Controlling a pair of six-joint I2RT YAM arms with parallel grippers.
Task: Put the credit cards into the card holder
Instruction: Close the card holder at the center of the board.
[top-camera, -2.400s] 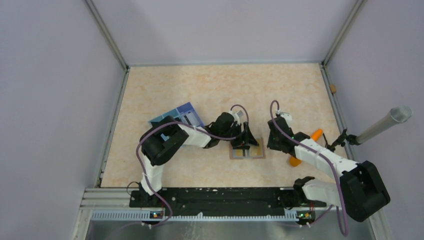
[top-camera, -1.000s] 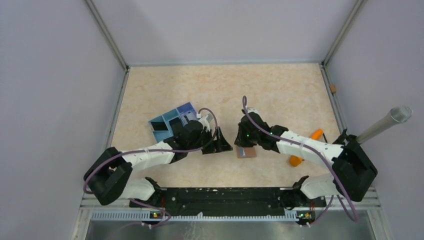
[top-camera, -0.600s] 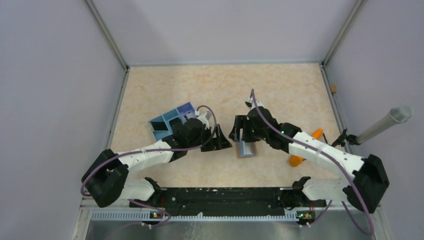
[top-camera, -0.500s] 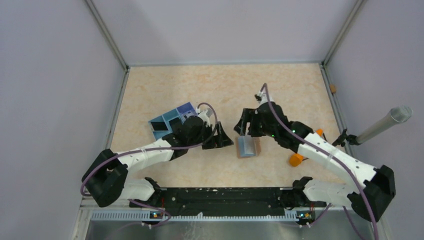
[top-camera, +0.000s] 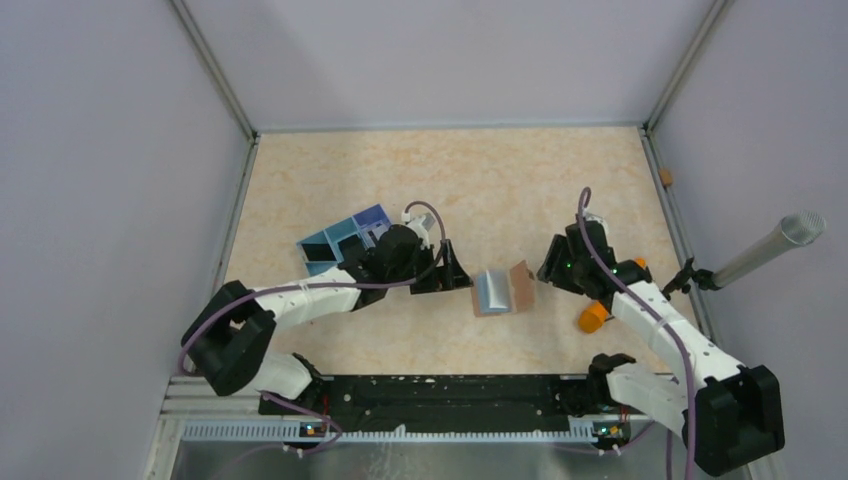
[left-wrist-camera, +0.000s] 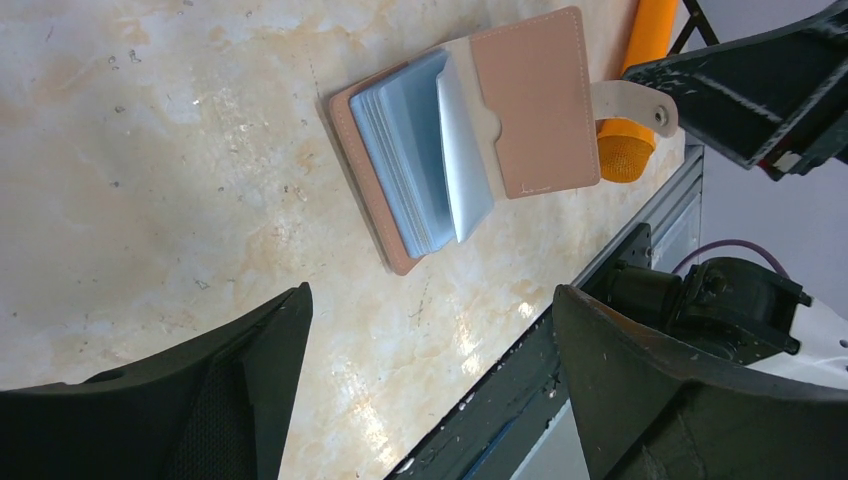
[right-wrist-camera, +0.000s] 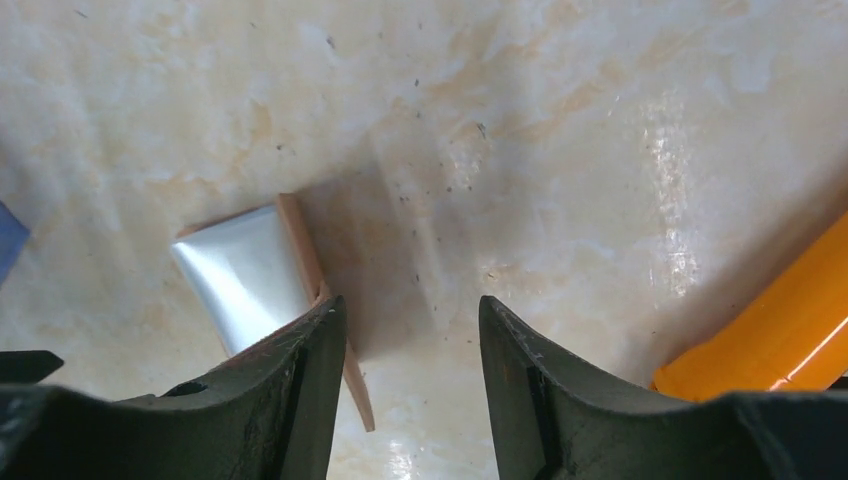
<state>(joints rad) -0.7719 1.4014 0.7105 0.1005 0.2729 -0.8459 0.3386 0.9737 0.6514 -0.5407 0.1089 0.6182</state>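
The brown card holder (top-camera: 500, 291) lies on the table between both grippers, its cover ajar. In the left wrist view the card holder (left-wrist-camera: 530, 100) holds a stack of pale blue leaves (left-wrist-camera: 405, 155). I cannot tell credit cards from sleeves there. Its strap with a snap (left-wrist-camera: 635, 102) points toward the right arm. My left gripper (top-camera: 455, 275) is open just left of the holder, nothing between its fingers (left-wrist-camera: 250, 390). My right gripper (top-camera: 548, 268) is open just right of it and holds nothing. From the right wrist, the holder's raised edge (right-wrist-camera: 300, 250) stands beside the left finger (right-wrist-camera: 310, 380).
A blue box with divided compartments (top-camera: 345, 243) sits behind the left arm. An orange carrot-shaped object (top-camera: 598, 308) lies by the right arm, also in both wrist views (left-wrist-camera: 640, 60) (right-wrist-camera: 770, 340). A grey cylinder (top-camera: 770, 250) juts in at the right wall.
My right gripper was shut over the holder, then opened and drew back to the right. The holder's cover now stands ajar, showing the blue leaves. My left gripper edged right.
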